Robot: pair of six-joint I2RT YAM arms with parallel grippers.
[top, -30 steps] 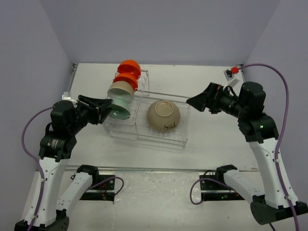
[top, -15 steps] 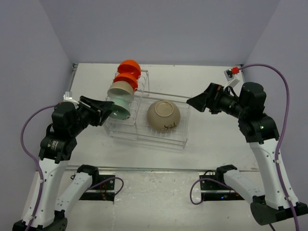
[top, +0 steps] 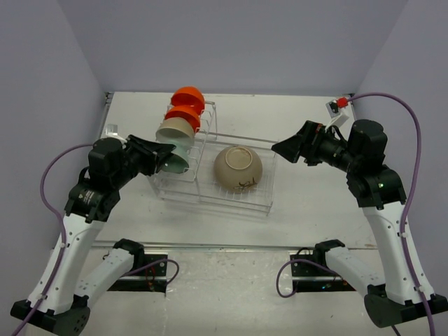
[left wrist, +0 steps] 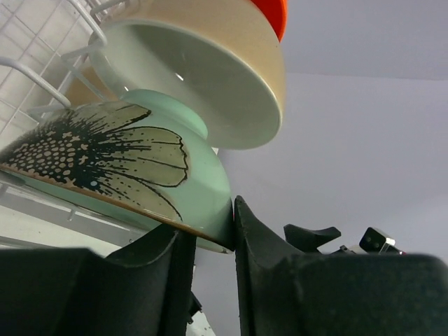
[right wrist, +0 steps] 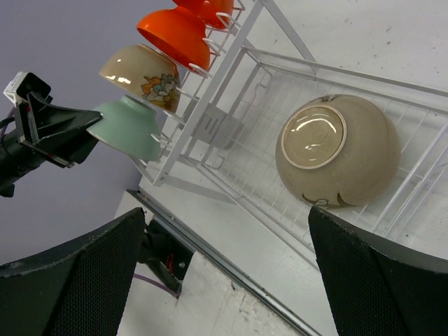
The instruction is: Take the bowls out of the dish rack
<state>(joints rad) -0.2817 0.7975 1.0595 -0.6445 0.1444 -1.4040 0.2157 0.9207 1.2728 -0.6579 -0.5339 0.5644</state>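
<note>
The left gripper (left wrist: 213, 227) straddles the mint-green bowl (left wrist: 126, 168) at its rim, seemingly pinching it. The right gripper (top: 278, 148) gapes wide, with the tan bowl (right wrist: 336, 150) ahead of it.

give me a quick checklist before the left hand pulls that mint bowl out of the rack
1. left hand astride the mint bowl rim: ok
2. grip fully closed on that rim: cannot tell
3. beige bowl clear of the mint bowl: not ok, it sits close behind the mint bowl's foot and may shift
4. right hand open and off the dish rack: ok
5. tan bowl out of the pull path: ok, upside down in the lower basket
</note>
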